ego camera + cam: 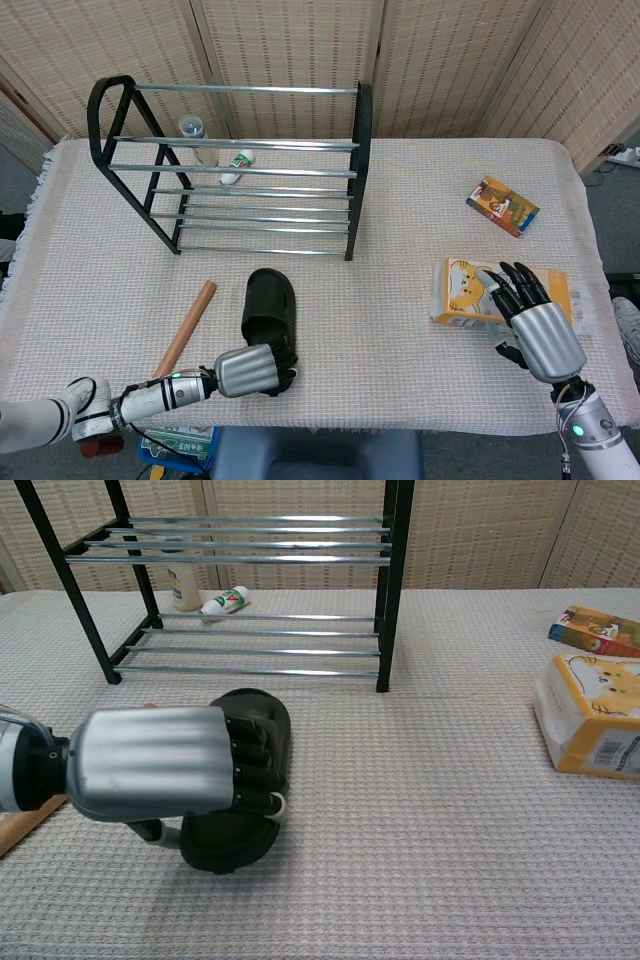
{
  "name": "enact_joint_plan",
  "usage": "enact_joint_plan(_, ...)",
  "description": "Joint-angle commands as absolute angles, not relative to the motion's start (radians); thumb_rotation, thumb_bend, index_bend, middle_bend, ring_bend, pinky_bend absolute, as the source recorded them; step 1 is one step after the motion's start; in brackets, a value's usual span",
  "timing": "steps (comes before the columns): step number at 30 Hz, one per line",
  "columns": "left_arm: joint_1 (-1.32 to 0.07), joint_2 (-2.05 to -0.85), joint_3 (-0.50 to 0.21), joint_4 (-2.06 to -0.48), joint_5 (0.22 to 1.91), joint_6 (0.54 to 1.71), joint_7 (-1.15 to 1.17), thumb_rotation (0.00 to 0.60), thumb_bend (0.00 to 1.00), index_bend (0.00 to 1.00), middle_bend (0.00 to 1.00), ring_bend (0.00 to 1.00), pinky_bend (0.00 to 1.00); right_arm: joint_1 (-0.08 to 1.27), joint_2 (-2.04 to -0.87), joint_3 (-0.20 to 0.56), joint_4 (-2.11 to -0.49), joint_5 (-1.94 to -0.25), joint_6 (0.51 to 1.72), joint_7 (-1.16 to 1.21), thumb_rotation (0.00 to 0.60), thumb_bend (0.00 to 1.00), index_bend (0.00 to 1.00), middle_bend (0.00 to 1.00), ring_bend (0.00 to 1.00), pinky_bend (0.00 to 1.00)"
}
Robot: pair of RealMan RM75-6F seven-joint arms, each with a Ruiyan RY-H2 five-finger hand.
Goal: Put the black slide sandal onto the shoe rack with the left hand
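Observation:
The black slide sandal (268, 298) (262, 712) lies on the cloth in front of the black shoe rack (362, 170) (390, 580), toe toward the rack. My left hand (256, 370) (160, 760) is at the sandal's near end, with its fingers curled over the heel to its right side and the thumb low at the side. The sandal still rests on the table. My right hand (530, 315) shows only in the head view, raised at the right with fingers spread beside a yellow tissue pack (458, 290) (595, 725), holding nothing.
A wooden stick (187, 327) (20, 825) lies left of the sandal. A bottle (203, 138) (180, 580) and a small tube (236, 165) (225, 600) sit behind the rack's rails. A colourful small box (502, 205) (595, 630) lies at the far right.

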State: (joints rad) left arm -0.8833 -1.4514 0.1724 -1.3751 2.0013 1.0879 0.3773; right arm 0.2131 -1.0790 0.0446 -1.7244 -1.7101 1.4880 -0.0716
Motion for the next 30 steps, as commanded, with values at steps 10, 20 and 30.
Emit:
enact_joint_plan(10,-0.810,-1.358,0.128,-1.492,1.983,1.178,0.493,0.600,0.14,0.60,0.50,0.40,0.50,0.210,-1.074,0.042,-1.730,-1.725,1.500,-0.066,0.600,0.52,0.00,0.15,0.09,0.06)
enact_joint_plan(20,-0.817,-1.345,0.065,-1.523,1.962,1.147,0.551,0.600,0.14,0.60,0.50,0.40,0.51,0.205,-1.069,0.044,-1.725,-1.729,1.511,-0.055,0.600,0.52,0.00,0.15,0.09,0.06)
enact_joint_plan(30,-0.910,-1.423,-0.035,-1.379,1.872,1.000,0.541,0.600,0.14,0.60,0.50,0.40,0.51,0.193,-1.062,0.044,-1.715,-1.720,1.524,-0.041,0.600,0.52,0.00,0.15,0.09,0.06)
